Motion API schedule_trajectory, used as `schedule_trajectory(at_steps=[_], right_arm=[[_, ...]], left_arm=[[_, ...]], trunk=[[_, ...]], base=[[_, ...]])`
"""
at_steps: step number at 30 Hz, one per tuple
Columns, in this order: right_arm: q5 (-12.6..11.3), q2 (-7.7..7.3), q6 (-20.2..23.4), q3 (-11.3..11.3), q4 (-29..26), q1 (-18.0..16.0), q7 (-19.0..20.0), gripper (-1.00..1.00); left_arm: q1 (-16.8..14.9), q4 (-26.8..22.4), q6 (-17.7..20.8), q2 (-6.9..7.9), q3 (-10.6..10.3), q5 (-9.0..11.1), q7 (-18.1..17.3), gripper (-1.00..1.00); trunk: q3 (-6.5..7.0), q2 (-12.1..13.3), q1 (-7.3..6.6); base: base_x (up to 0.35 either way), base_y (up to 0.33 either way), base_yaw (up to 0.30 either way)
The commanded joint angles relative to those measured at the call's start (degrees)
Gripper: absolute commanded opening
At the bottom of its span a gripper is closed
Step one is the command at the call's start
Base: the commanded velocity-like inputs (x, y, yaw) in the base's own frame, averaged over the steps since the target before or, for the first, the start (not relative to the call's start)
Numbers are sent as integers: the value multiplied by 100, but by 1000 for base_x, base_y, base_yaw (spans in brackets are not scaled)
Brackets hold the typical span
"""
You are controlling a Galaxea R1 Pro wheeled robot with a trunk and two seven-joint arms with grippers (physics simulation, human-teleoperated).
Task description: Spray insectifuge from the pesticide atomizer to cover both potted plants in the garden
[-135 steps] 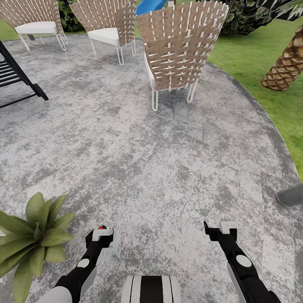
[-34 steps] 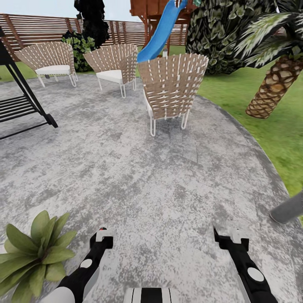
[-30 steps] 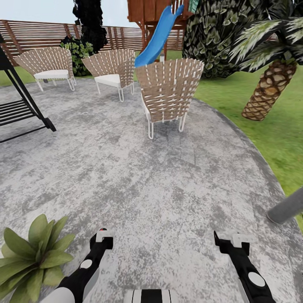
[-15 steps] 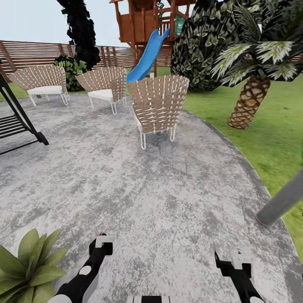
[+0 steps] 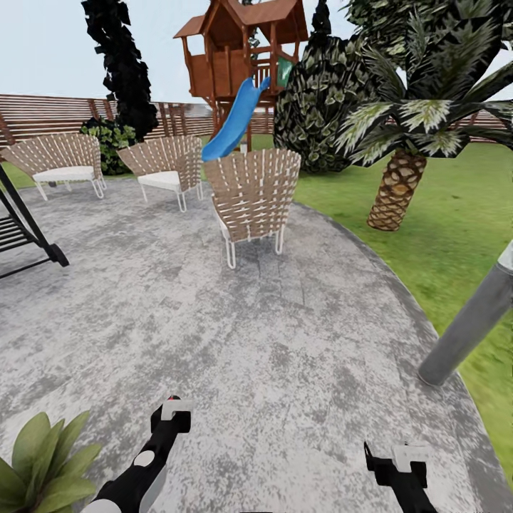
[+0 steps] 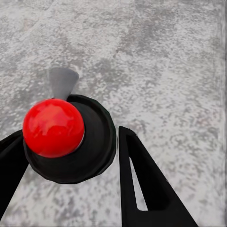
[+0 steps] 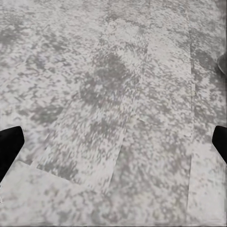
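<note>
My left gripper is shut on the pesticide atomizer, whose red tip peeks above the white head. In the left wrist view the atomizer appears as a red ball on a dark round body, held between the black fingers. One potted plant, a low rosette of broad green leaves, stands on the grey paved circle to the left of my left arm. No whitish specks show on its leaves. My right gripper hangs open over bare paving, its fingertips far apart in the right wrist view.
A wicker chair stands ahead, two more behind it on the left. A black frame is at the left edge, a grey pole leans at the right. Lawn, a palm, a blue slide and a wooden fence lie beyond.
The head camera has tilted up, so the play tower and sky came into view and the plant and both arms slid toward the bottom edge. The left gripper still holds the atomizer.
</note>
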Motion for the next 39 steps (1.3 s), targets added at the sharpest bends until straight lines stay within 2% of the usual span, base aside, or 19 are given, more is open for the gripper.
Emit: schedule_trajectory(at_steps=[1,7,12,18,22,28,39], right_arm=[[59,5,-16,-11,67,-2,-3,100],[51,41,-40,-3,294,0,-7,100],[51,45,-291,-4,435,0,-7,100],[49,45,-1326,-10,913,0,-13,100],[52,46,-1632,-9,1063,0,-8,100],[57,46,-1708,-2,1135,0,20,100],[57,46,-1714,1,1161,0,27,100]], left_arm=[[-2,4,-19,0,4,-19,25,-100],[-2,4,-19,-5,4,-19,23,-100],[-2,10,-19,-6,4,-19,25,-100],[4,13,-19,-8,4,-19,18,-100],[6,13,-19,-14,4,-19,17,-100],[7,13,-19,-20,4,-19,19,-100],[95,-13,-45,-24,-38,-19,16,-100]], trunk=[[17,40,-24],[128,281,-155],[218,481,-265],[326,722,-397],[398,882,-485],[506,1123,-617],[578,1123,-617]], base=[[0,0,-48],[0,0,-12],[0,0,-1],[0,0,0],[0,0,0],[0,0,-1],[-66,0,-59]])
